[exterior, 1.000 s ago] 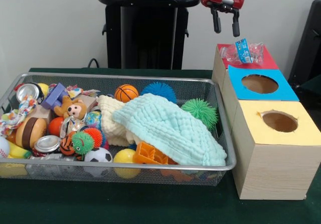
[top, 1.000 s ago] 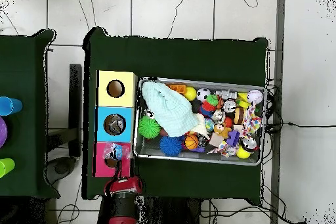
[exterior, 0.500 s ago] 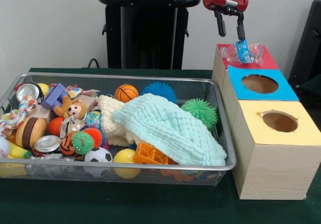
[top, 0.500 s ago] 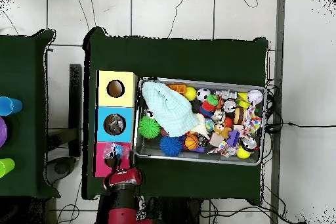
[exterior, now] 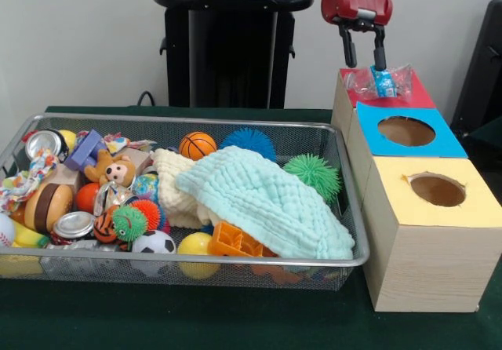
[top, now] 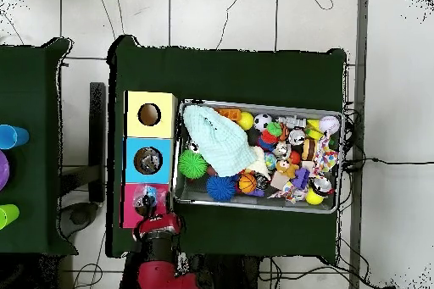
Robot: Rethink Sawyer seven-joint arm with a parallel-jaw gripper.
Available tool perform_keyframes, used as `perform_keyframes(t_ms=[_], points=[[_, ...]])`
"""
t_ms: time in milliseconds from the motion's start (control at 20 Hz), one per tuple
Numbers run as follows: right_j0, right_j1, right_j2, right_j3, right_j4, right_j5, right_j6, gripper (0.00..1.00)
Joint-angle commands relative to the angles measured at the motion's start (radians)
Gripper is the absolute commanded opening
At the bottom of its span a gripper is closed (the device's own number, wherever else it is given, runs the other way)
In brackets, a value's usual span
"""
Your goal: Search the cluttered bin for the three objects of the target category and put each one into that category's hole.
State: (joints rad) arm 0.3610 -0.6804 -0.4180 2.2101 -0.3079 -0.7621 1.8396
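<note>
— Above the red box [exterior: 413, 96], what is the arm doing?

— Its gripper [exterior: 363, 58] hangs with both fingers apart and nothing between them. Just below the tips, a crumpled clear plastic bottle [exterior: 369, 82] with a blue label lies over the red box's hole.

— And the other boxes?

— Seen from the front, the blue box [exterior: 441, 140] and the yellow box [exterior: 464, 209] line up from the red one toward five o'clock; both holes show open.

— Where is the bin?

— At nine o'clock from the boxes, just beside them. The wire bin [exterior: 196, 260] holds a mint cloth [exterior: 267, 201], a green spiky ball [exterior: 313, 173], a blue spiky ball [exterior: 249, 140], a small basketball [exterior: 197, 144], a soccer ball [exterior: 154, 242] and crushed cans [exterior: 74, 224].

— From overhead?

— The gripper [top: 157, 222] sits at six o'clock of the red box [top: 134, 201].
</note>
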Motion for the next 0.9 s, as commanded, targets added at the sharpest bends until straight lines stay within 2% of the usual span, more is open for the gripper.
perform_keyframes(t_ms=[50,250,550,900], points=[[-0.062,0.002,0.152,-0.123,-0.081,0.155,0.112,1.0],[-0.067,0.011,0.166,-0.126,-0.086,0.185,0.101,1.0],[-0.047,0.058,0.146,-0.124,-0.055,0.117,0.09,1.0],[-0.051,0.09,0.166,-0.144,-0.055,0.11,0.092,1.0]])
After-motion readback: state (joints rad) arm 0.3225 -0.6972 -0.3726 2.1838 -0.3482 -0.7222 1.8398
